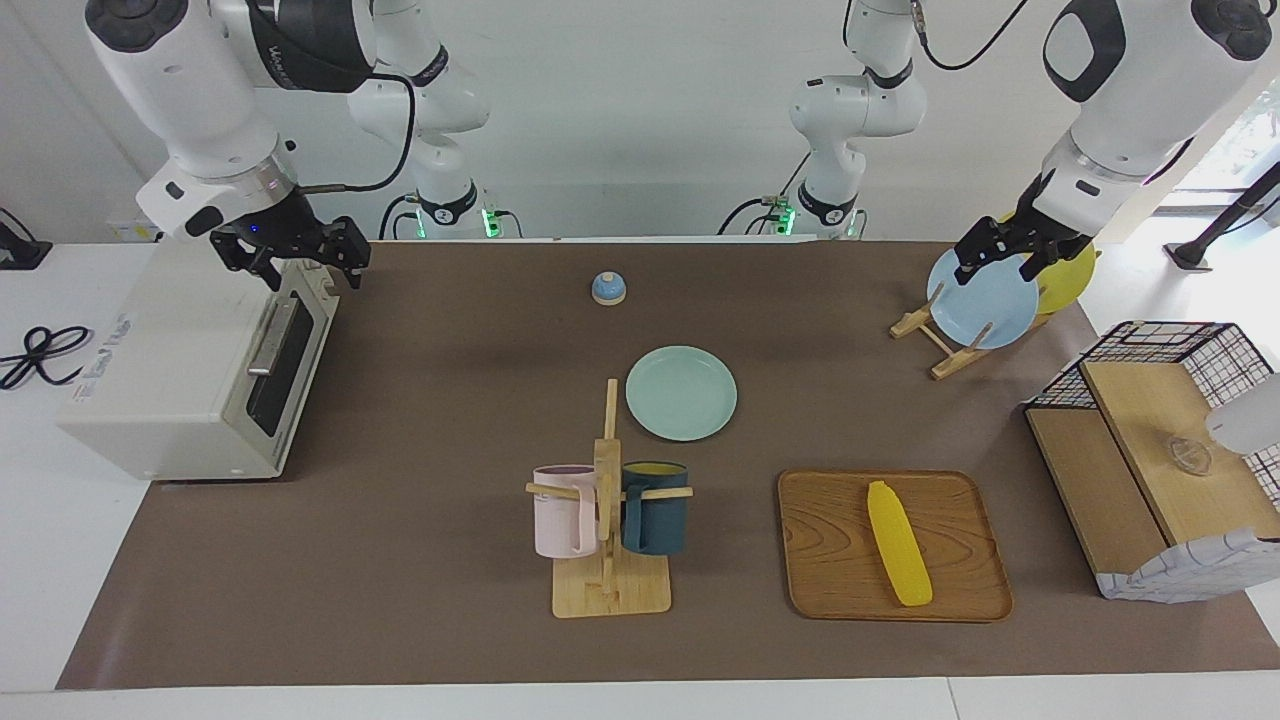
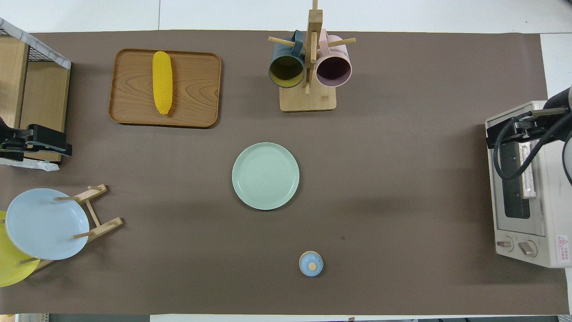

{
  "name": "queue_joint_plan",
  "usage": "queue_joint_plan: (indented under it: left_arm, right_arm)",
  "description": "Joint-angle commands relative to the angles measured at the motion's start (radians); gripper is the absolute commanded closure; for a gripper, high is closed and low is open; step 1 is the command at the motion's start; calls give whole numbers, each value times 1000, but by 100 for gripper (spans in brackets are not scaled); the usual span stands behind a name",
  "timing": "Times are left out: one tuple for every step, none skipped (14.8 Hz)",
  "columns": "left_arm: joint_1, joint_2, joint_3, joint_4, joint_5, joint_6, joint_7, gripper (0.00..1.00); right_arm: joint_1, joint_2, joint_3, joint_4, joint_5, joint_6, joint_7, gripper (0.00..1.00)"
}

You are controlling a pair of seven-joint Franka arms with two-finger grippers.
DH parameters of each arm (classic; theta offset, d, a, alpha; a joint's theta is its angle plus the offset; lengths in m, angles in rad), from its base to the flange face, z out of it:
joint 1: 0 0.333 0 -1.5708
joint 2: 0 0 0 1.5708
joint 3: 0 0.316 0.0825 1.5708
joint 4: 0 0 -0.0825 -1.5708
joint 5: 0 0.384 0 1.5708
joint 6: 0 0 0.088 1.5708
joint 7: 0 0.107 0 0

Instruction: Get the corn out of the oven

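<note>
Both arms hang raised above the table, each reaching in from its own base, forearm sloping down to a bent wrist. The right pincer (image 1: 290,258) points downward with its fingers spread apart, holding nothing. The left pincer (image 1: 1010,255) also points downward, fingers apart and empty, its wrist angled slightly inward.
</note>
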Motion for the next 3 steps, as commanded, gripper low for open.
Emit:
queue_joint_plan:
  left_arm:
    - [13, -4, -15, -3, 31, 15, 5, 0]
    - [13, -3, -15, -2, 31, 17, 5, 0]
    - [10, -4, -15, -5, 31, 17, -1, 0]
  right_arm:
    - [2, -5, 3, 5, 28, -12, 8, 0]
    - [4, -5, 5, 7, 28, -12, 10, 0]
    - [5, -5, 5, 7, 28, -12, 10, 0]
